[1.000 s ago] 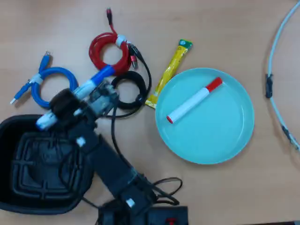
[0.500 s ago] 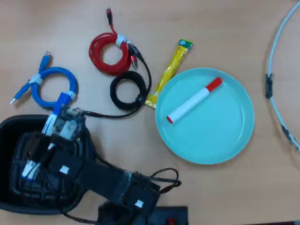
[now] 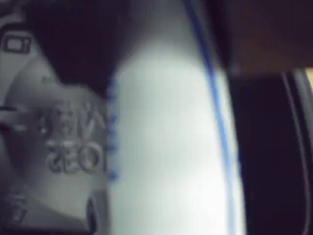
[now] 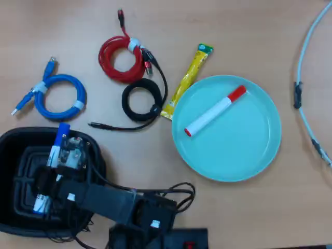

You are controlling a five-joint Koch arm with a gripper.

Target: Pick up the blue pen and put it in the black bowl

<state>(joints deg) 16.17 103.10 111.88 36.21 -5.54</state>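
The blue pen (image 4: 56, 148), a white barrel with a blue cap, lies lengthwise over the black bowl (image 4: 13, 140) at the lower left of the overhead view. Its cap points toward the bowl's far rim. My gripper (image 4: 49, 176) reaches in over the bowl and is shut on the pen's barrel, hiding its middle. In the wrist view the blue pen (image 3: 166, 147) fills the frame as a blurred white barrel with blue print. The dark bowl (image 3: 274, 161) lies behind it on the right.
A teal plate (image 4: 244, 150) at centre right holds a red-capped marker (image 4: 215, 110). Blue (image 4: 54, 97), red (image 4: 120, 58) and black (image 4: 141, 98) coiled cables lie beyond the bowl. A yellow sachet (image 4: 189, 78) rests beside the plate. A pale cable (image 4: 306, 67) runs along the right edge.
The arm has moved down the overhead view from beside the coiled cables to over the black bowl, carrying the pen. The pen has turned and now lies lower inside the bowl's outline.
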